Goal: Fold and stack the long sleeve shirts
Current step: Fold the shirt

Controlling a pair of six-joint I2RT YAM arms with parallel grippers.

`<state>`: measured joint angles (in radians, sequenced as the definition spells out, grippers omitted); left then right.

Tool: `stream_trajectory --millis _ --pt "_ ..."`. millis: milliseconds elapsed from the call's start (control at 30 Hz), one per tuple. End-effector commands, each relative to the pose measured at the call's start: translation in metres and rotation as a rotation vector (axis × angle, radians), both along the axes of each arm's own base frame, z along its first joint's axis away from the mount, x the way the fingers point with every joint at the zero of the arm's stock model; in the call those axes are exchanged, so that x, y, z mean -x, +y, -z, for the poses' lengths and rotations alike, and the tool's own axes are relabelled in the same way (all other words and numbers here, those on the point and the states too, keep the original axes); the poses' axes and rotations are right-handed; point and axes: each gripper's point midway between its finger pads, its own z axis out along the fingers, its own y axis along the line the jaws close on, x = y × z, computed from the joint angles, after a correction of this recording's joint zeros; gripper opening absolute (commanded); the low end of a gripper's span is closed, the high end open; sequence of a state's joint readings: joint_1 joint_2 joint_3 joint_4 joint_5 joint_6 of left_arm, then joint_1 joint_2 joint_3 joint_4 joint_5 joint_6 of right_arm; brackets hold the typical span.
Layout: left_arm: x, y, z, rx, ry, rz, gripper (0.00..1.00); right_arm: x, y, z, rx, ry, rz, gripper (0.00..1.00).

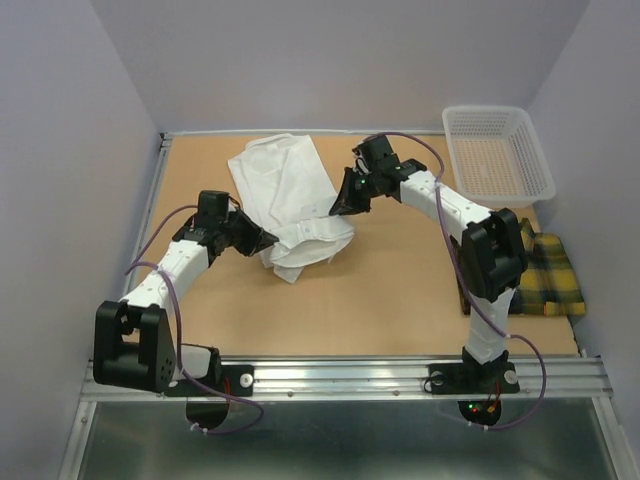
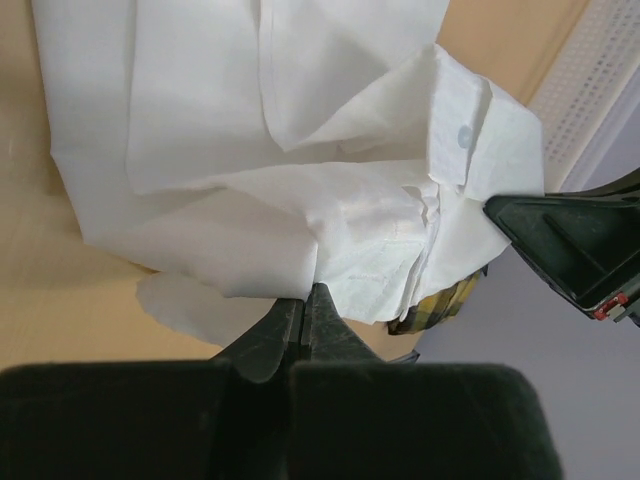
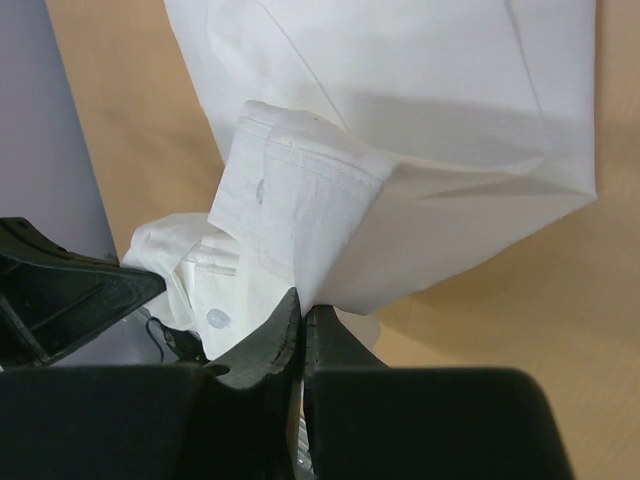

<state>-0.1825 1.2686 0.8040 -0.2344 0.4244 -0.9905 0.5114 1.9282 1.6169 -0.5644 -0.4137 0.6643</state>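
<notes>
The white shirt point(image 1: 285, 195) lies partly folded in the middle of the table, its near end lifted. My left gripper point(image 1: 268, 240) is shut on the near left edge of the white shirt point(image 2: 260, 180), jaws pinched on cloth at their tips. My right gripper point(image 1: 338, 208) is shut on the near right edge of the white shirt point(image 3: 400, 130). Both hold the cloth above the table. The cuffs and buttons hang bunched between them. The plaid shirt point(image 1: 545, 272) lies folded at the right edge, behind my right arm; a corner of it shows in the left wrist view point(image 2: 440, 308).
A white mesh basket point(image 1: 497, 152) stands at the back right corner. The tabletop point(image 1: 380, 290) is brown board with a metal rail along the near edge. Purple walls close in on three sides.
</notes>
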Motion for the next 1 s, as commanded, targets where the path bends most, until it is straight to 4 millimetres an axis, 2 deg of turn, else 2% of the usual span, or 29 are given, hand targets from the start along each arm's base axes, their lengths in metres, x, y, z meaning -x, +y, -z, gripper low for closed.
stream_trajectory --millis 0,67,100,200,233,300,400,533,633,767,833,967 --pt "-0.024 0.003 -0.015 0.031 -0.076 0.007 0.0 -0.026 0.014 -0.027 -0.081 -0.03 0.001 0.04" --pt "-0.03 0.008 -0.012 0.032 -0.074 -0.011 0.0 -0.038 0.016 -0.031 -0.094 -0.041 0.012 0.05" --pt "-0.032 0.009 -0.007 0.031 -0.064 -0.014 0.0 -0.043 0.018 -0.021 -0.088 -0.024 0.015 0.07" --pt "-0.038 0.016 0.0 0.032 -0.05 -0.038 0.0 -0.054 0.024 -0.022 -0.106 -0.03 0.015 0.07" --pt "-0.039 0.019 0.002 0.035 -0.048 -0.049 0.0 -0.058 0.026 -0.012 -0.099 -0.014 0.016 0.08" --pt "-0.043 0.027 0.007 0.034 -0.05 -0.078 0.0 -0.065 0.029 -0.014 -0.104 -0.027 0.021 0.08" --pt "-0.054 0.035 0.014 0.03 -0.042 -0.088 0.0 -0.073 0.032 0.0 -0.091 -0.015 0.031 0.08" --pt "-0.067 0.037 0.021 0.017 -0.046 -0.066 0.01 -0.088 0.034 0.013 -0.074 -0.019 0.055 0.08" --pt "-0.074 0.042 0.032 0.012 -0.025 -0.072 0.02 -0.097 0.036 0.016 -0.069 -0.035 0.064 0.08" --pt "-0.083 0.045 0.046 0.005 -0.005 -0.073 0.08 -0.108 0.035 0.034 -0.043 -0.028 0.097 0.12" --pt "-0.089 0.056 0.049 0.001 -0.001 -0.101 0.11 -0.11 0.036 0.038 -0.037 -0.027 0.104 0.15" --pt "-0.098 0.059 0.051 -0.002 -0.005 -0.097 0.25 -0.12 0.032 0.045 -0.018 -0.038 0.135 0.22"
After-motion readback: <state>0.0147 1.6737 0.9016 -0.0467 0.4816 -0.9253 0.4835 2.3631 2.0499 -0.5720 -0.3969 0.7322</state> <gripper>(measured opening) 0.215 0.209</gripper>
